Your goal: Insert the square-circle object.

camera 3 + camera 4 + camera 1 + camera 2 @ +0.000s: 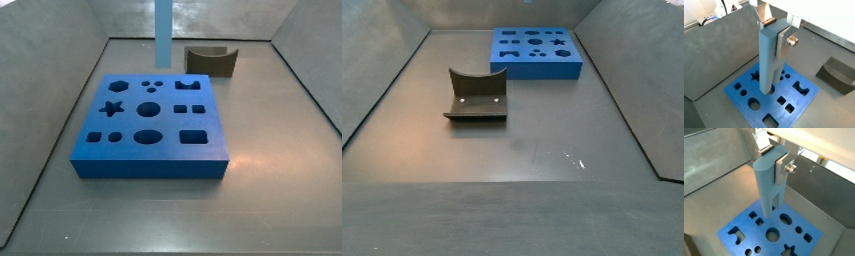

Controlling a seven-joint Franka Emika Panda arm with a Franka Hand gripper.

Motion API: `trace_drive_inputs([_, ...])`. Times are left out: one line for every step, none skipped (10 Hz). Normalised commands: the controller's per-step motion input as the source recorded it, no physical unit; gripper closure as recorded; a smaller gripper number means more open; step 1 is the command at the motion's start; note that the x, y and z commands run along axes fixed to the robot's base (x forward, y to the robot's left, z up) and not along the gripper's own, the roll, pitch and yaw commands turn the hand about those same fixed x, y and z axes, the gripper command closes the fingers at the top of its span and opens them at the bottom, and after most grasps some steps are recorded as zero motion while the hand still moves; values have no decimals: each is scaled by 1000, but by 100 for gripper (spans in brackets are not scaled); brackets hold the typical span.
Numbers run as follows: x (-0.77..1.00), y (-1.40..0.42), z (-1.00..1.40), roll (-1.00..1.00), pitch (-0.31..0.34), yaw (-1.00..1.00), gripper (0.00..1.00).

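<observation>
I have the gripper point(784, 42) clamped on the upper part of the light-blue bar point(769, 60); silver finger plates point(783, 164) press its sides in both wrist views. The bar hangs upright, long axis vertical, straight down from the gripper.

Its lower end sits over the blue block point(774, 102), toward the middle of the hole pattern. The legs are not touching the block's top face but are high above it.

In a side view the bar point(164, 30) hangs in the air, high above the block point(151, 125); the gripper itself is out of that frame.

The dark grey curved piece point(476, 96) lies apart on the counter floor point(543, 140), untouched.

My judgement: the coming move depends on lining the bar's legs up with the matching holes, then descending straight along its axis.
</observation>
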Motion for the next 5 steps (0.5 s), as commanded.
trace_drive_inputs([-400, -706, -17, 359, 3, -120, 100])
trace_drive_inputs([-417, -714, -37, 420, 0, -34, 100])
trace_drive_inputs([-363, -600, -97, 403, -3, -191, 100])
trace_drive_inputs([-9, -154, -174, 304, 0, -817, 100])
trace_drive_inputs([-66, 0, -389, 183, 3, -989, 100])
